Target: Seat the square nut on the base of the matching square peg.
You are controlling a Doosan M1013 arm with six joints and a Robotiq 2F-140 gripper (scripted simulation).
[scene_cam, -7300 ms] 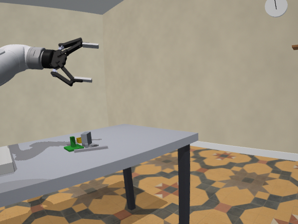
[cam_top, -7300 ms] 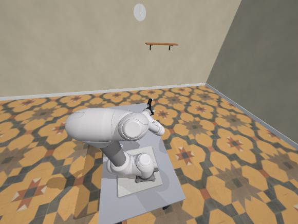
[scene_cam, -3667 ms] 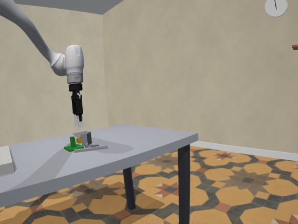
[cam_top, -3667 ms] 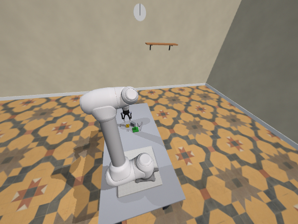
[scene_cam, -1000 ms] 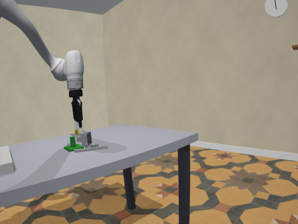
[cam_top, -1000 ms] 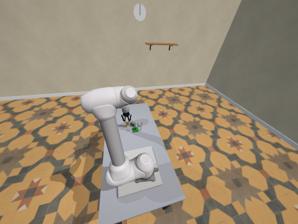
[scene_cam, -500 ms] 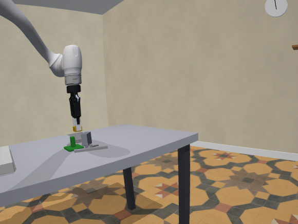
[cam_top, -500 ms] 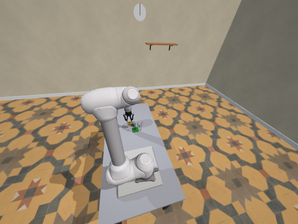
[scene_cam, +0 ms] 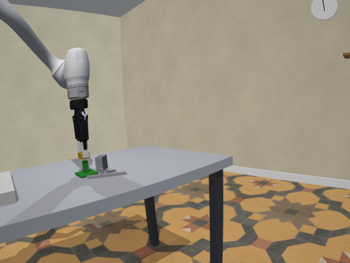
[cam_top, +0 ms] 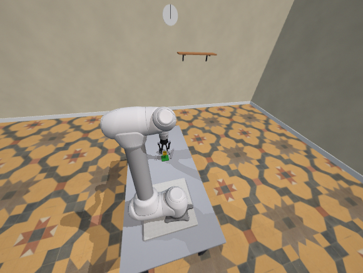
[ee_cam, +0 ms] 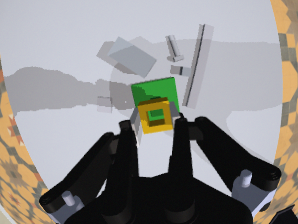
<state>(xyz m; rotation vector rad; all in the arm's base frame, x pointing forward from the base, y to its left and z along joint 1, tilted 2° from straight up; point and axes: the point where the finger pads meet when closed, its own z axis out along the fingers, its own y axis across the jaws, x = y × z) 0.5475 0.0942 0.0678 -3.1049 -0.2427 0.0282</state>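
We see the tool (scene_cam: pixel 83 149) pointing straight down from the white arm (scene_cam: pixel 76 72), its fingers clamped on the yellow nut (scene_cam: pixel 84 155). In the exterior view the nut hangs right above the top of the green peg (scene_cam: pixel 85 165); whether the two touch we cannot tell. The peg stands upright on its flat green base (scene_cam: pixel 86 173), which lies on the grey counter (scene_cam: pixel 169 163).

From the wrist view we look down between the black fingers at the nut (ee_cam: pixel 156 117), and through its square hole we see green, with the base (ee_cam: pixel 154 91) spreading out just beyond it. The nut's hole is lined up over the peg, and the nut is well above the base, not seated on it.

Just beside the base, on its far side from the arm, a grey block (scene_cam: pixel 101 163) stands on the counter, and a long grey bar (scene_cam: pixel 107 175) lies flat in front of it, touching or nearly touching the base's edge. In the wrist view the block (ee_cam: pixel 129 58) lies beyond the base and the bar (ee_cam: pixel 194 64) to the right of it.

In the top view the tool (cam_top: pixel 164 149) hangs over the nut (cam_top: pixel 164 153) and base (cam_top: pixel 165 158) near the far part of the counter (cam_top: pixel 200 231), and the arm (cam_top: pixel 138 163) rises from a pale plate (cam_top: pixel 150 233) at the near part.
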